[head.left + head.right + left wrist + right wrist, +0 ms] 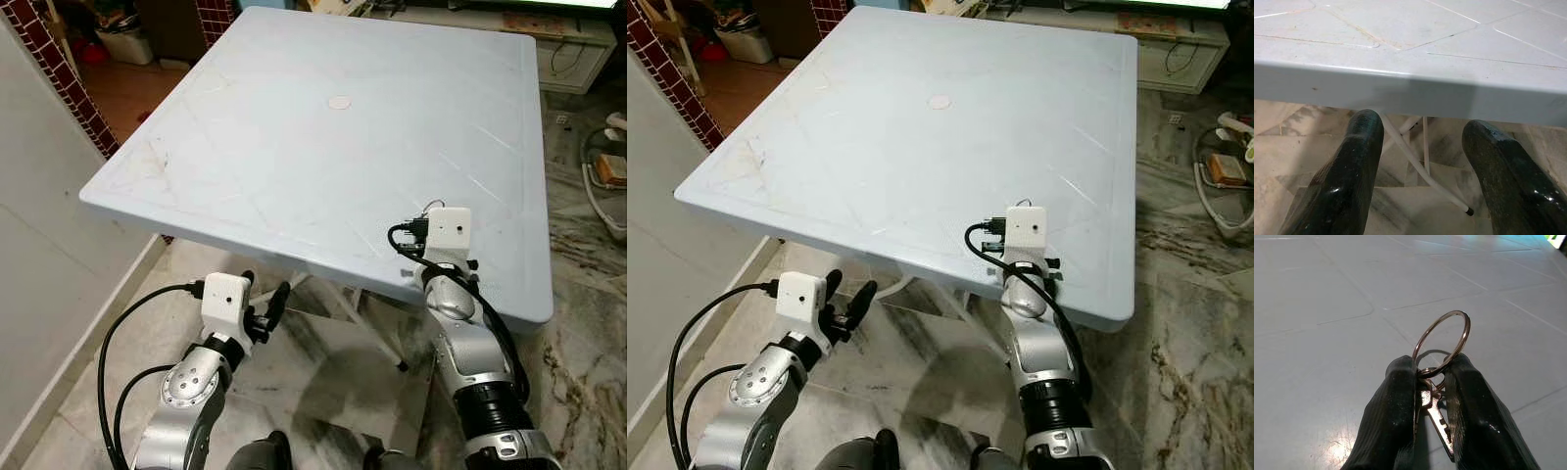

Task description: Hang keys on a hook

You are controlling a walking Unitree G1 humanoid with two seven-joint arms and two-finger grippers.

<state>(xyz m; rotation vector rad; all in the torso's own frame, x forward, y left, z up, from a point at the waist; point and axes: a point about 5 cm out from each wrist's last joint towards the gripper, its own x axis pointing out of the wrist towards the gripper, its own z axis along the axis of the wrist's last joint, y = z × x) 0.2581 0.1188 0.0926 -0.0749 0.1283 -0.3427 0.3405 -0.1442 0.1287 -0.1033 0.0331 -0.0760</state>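
Right gripper [1432, 367]: over the near right part of the table, about 5 o'clock from its middle; two black fingers drawn close and clamped on a bunch of silver metal keys [1437, 413], pinched near the top of the bunch.
Key ring: large round silver metal key ring [1442, 341] standing up out of the fingertips, its shadow falling on the tabletop just beyond.
Keys, position: held slightly above the tabletop in the right gripper; blades hanging down between the finger pads; whether touching the table, cannot tell.
Keys, count: at least one toothed blade plain to see, others packed behind it, exact number unclear; one large ring, with a smaller ring at its base.
Left gripper [265, 302]: below the near edge of the table, about 7 o'clock from its middle; two black fingers [1347, 171] set wide apart, holding nothing, touching nothing.
Surface: one square pale grey-blue plastic table [294, 147] with faint moulded diagonal lines, a small round cap [339, 102] at its middle, scuffed at the near left corner; thin white metal legs [1420, 169] crossing beneath.
Floor: marbled beige and grey stone tiles [1185, 392].
Room: white wall at 9 o'clock, dark red tiled wall edge [59, 78] at 10 o'clock, low white cabinet [1181, 49] at 1 o'clock, coiled white hose [602, 191] at 3 o'clock.
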